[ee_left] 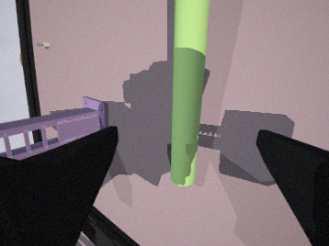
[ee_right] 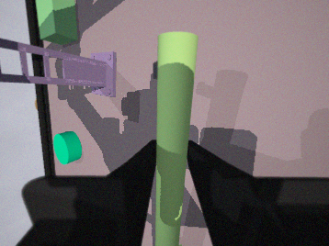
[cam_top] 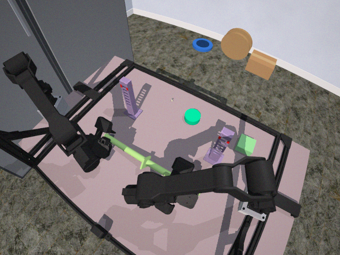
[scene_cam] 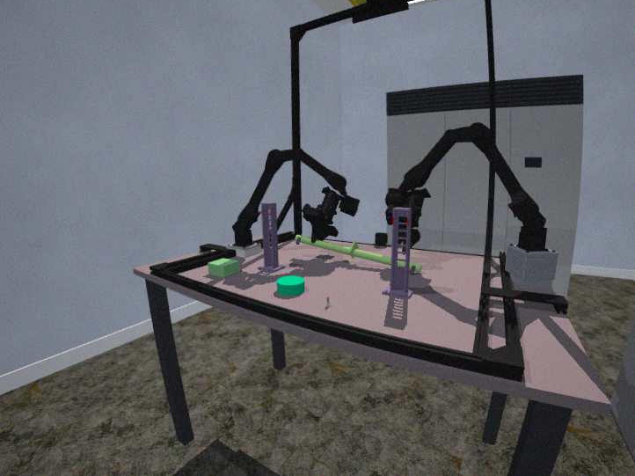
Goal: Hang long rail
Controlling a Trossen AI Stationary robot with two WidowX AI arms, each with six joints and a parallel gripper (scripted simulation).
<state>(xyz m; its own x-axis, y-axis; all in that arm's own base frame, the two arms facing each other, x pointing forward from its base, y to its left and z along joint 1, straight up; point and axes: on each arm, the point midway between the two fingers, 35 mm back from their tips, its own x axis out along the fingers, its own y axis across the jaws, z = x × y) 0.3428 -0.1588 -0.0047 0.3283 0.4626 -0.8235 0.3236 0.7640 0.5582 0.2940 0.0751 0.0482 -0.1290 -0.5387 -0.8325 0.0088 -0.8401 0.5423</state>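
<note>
The long light-green rail point(cam_top: 136, 155) point(scene_cam: 370, 256) point(ee_left: 192, 18) point(ee_right: 175, 101) is off both posts and slopes down toward its left-arm end in the exterior view; whether that end touches the table is unclear. My left gripper point(cam_top: 109, 136) point(ee_left: 187, 135) is open around that end, with gaps at both sides. My right gripper point(ee_right: 171, 144) is shut on the rail near its other end. Two purple slotted posts stand upright with red marks near their tops: one post point(cam_top: 129, 102) point(scene_cam: 400, 269) point(ee_left: 78, 126) by the left arm, the other post point(cam_top: 214, 155) point(scene_cam: 270, 248) point(ee_right: 85, 71) by the right arm.
A teal disc point(cam_top: 192, 116) point(scene_cam: 290, 286) point(ee_right: 67, 147) lies between the posts. A green block point(cam_top: 245, 144) point(scene_cam: 223, 267) point(ee_right: 57, 16) sits beside the right arm's post. A small pale object point(cam_top: 172, 99) point(scene_cam: 327, 302) point(ee_left: 44, 45) lies near the disc. A black frame point(cam_top: 187, 88) borders the table.
</note>
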